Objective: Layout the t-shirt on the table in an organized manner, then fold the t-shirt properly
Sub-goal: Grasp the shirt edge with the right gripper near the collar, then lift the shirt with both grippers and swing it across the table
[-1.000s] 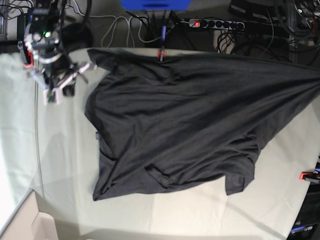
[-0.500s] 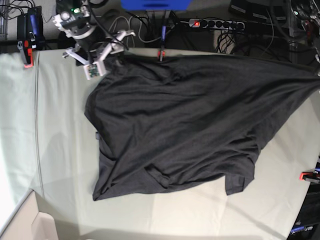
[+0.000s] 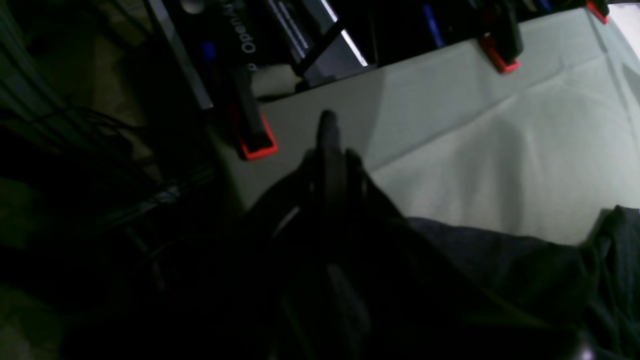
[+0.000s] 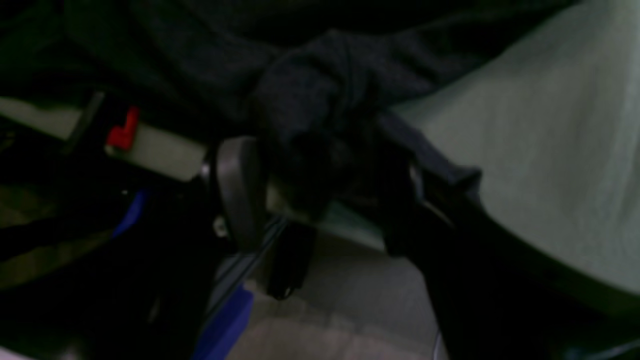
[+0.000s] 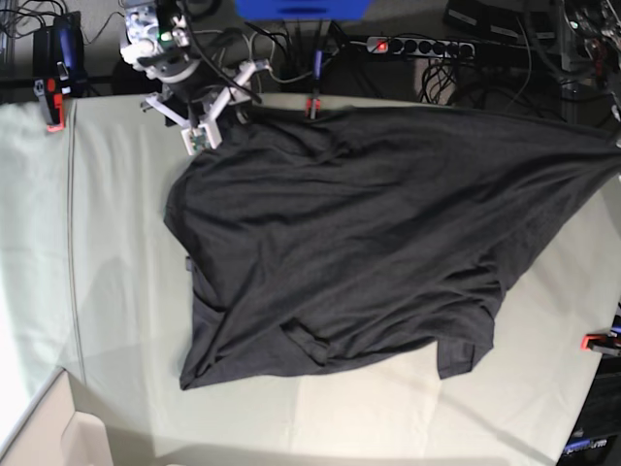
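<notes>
- A dark charcoal t-shirt [image 5: 359, 243] lies spread across most of a pale grey-green counter [image 5: 116, 291], seen from above in the base view.
- The shirt is rumpled, with folds running across it; one corner stretches in a taut point toward the right edge of the frame, where it leaves the picture.
- A short sleeve lies at the lower right of the shirt, and the lower left edge is bunched into creases.
- The right hand [image 5: 225, 105] sits at the upper left of the base view, at the shirt's top left corner by the counter's far edge.
- In the right wrist view, the right hand [image 4: 325, 200] has its jaws spread apart, with a wad of dark cloth [image 4: 320, 100] bunched between them at the counter's edge.
- The left hand is out of the base view, off the right side of the frame.
- In the left wrist view, the left hand [image 3: 327, 150] is very dark; its jaws are clenched together, and dark shirt fabric [image 3: 500, 260] lies just around them, so it appears to pinch the cloth.
- Red clamps [image 3: 257, 145] grip the counter's edge in the upper part of that view.
- A power strip [image 5: 417, 46] and cables lie beyond the counter at the top of the base view.
</notes>
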Controlling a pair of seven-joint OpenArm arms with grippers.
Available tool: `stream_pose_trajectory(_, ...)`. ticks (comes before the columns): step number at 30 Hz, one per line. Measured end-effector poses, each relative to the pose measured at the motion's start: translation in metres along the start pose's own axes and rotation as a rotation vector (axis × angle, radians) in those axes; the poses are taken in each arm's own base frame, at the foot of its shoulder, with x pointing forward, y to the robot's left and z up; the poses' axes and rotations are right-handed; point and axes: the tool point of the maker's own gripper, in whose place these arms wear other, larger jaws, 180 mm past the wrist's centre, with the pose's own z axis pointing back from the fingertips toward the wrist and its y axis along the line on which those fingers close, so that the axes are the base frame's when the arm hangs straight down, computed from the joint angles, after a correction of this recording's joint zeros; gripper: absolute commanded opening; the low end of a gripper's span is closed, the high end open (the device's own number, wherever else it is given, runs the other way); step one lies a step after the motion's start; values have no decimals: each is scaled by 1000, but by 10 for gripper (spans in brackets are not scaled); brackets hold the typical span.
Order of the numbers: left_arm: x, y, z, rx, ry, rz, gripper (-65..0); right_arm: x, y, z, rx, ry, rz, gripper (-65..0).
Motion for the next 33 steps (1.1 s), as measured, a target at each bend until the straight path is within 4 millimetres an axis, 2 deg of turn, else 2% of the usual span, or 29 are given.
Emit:
stream_pose_trajectory(2, 0, 0, 0, 0, -1, 1, -650, 1, -1, 1, -1, -5, 3, -616)
stream_pose_trajectory(3, 0, 0, 0, 0, 0, 2, -650, 2, -2, 1, -5, -6, 2, -650)
stream_pose_trajectory(5, 0, 0, 0, -2, 1, 7, -650, 9, -9, 5, -21, -21, 9, -633)
stream_pose_trajectory(7, 1, -3, -1, -6, -2, 13, -650, 26, -22, 14, -54, -68, 35, -650)
stream_pose_trajectory(13, 13, -24, -7, -42, -37, 44, -650, 94, -63, 63, -190, -277, 50, -650)
stream_pose_trajectory(15, 16, -26, -8, -46, -43, 47, -650, 97, -78, 70, -233, -294, 42, -650)
stream_pose_trajectory(17, 19, -30, -10, -51, -51, 52, -650, 90, -89, 70, -262, -270, 30, -650)
stream_pose_trajectory(19, 18, -45, -13, -77, -51, 55, -650, 91, -95, 72, -275, -269, 30, -650)
stream_pose_trajectory(23, 10, -100, -18, -189, -29, 53, -650, 114, -97, 70, -279, -322, 35, -650)
stream_pose_trajectory(26, 8, -153, -18, -295, -24, 57, -650, 137, -100, 70, -285, -372, 41, -650)
stream_pose_trajectory(30, 16, -232, -15, -429, -56, -2, -650, 184, -110, 67, -288, -455, 78, -650)
stream_pose_trajectory(33, 33, -290, -10, -518, -113, -65, -650, 225, -126, 66, -304, -477, 131, -650)
